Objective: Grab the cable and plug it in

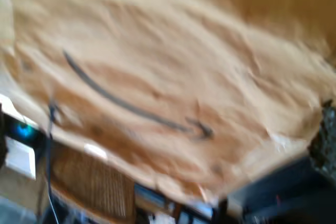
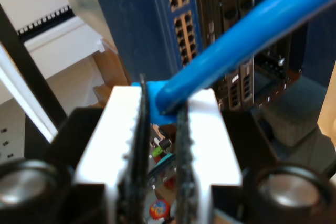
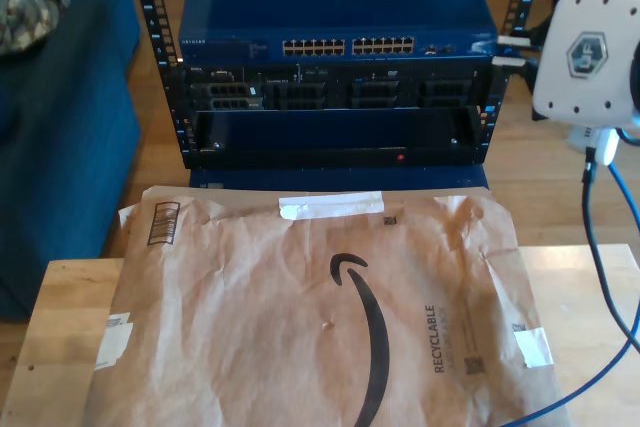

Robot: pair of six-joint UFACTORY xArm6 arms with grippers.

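Wood floor (image 3: 155, 147), blue sofa (image 3: 60, 127) at exterior view's left, wooden table (image 3: 60, 327) under brown paper (image 3: 300, 297), daylight.

first wrist view smeared by motion blur; second wrist view soft up close; exterior view sharp, evenly daylit.

Several cables are in sight, some bright blue, and one brown paper mailer (image 3: 300, 307) lies on one wooden table (image 3: 60, 317). One rack (image 3: 335, 57) stands behind, holding one blue switch (image 3: 340, 17) with two blocks of ports. One blue couch (image 3: 60, 117) stands at the exterior view's left.
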